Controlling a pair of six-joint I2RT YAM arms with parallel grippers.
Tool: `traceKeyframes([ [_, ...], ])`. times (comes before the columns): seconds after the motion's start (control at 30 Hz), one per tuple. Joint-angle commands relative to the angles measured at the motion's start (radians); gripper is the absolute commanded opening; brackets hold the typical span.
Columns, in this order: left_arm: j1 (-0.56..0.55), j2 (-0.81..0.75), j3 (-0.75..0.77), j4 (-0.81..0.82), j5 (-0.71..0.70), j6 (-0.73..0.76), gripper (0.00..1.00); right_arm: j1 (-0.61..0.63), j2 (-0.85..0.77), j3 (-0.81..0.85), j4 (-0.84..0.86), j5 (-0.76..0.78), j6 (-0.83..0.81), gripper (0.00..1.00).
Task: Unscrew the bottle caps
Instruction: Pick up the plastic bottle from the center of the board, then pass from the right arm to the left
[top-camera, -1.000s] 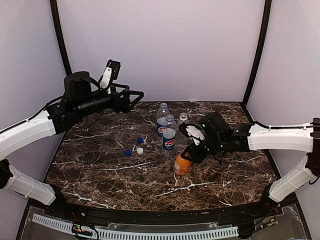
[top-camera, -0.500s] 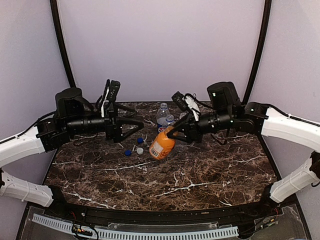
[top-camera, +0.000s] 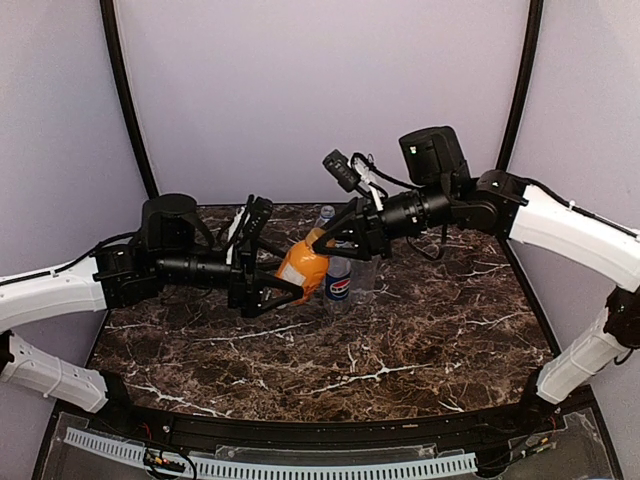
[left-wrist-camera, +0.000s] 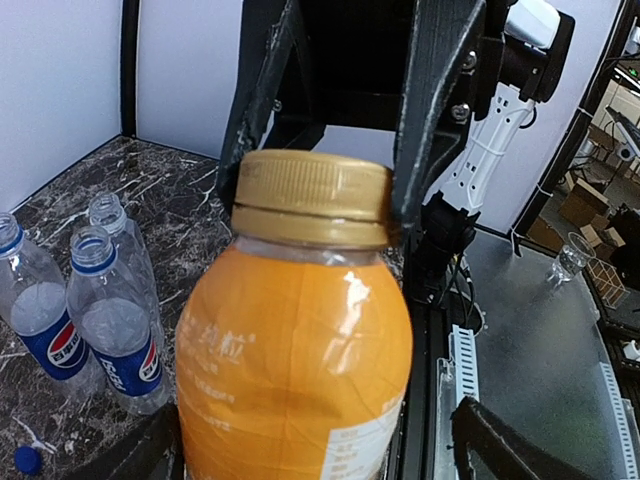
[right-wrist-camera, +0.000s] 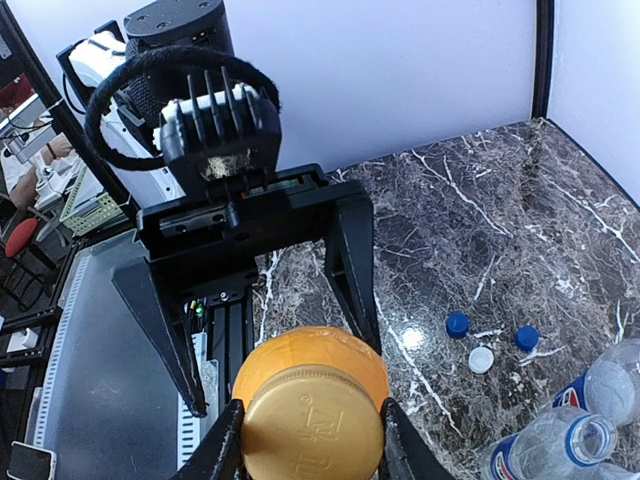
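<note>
The short orange bottle (top-camera: 298, 266) hangs in the air over the table's middle. My right gripper (top-camera: 326, 238) is shut on its gold-orange cap (right-wrist-camera: 312, 420), one finger (right-wrist-camera: 222, 445) on each side. My left gripper (top-camera: 288, 277) is open with its jaws spread around the bottle's body (left-wrist-camera: 300, 340); its right finger (left-wrist-camera: 500, 440) stands apart from it. Three uncapped clear bottles stand behind: a Pepsi one (top-camera: 338, 283), another blue-labelled one (top-camera: 325, 214) and an unlabelled one (top-camera: 364, 276). Two blue caps (right-wrist-camera: 457, 323) (right-wrist-camera: 527, 337) and a white cap (right-wrist-camera: 481, 359) lie loose on the table.
The dark marble table (top-camera: 420, 340) has a black rail along its near edge (top-camera: 300, 432) and lilac walls on three sides. The loose caps are hidden behind my left arm in the top view.
My right gripper has lifted the orange bottle off the table and carried it up and left. My left gripper has swung down and inward until its open jaws bracket the bottle.
</note>
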Motion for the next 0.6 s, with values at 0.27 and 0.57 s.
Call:
traceKeyframes([
  [0.27, -0.018, 0.060, 0.049, -0.042, -0.015, 0.045, 0.77, 0.009, 0.053, 0.081, -0.010, -0.118, -0.017, 0.00],
  [0.57, -0.018, 0.051, 0.021, 0.016, -0.016, 0.039, 0.49, 0.009, 0.048, 0.062, 0.026, -0.102, -0.006, 0.00],
])
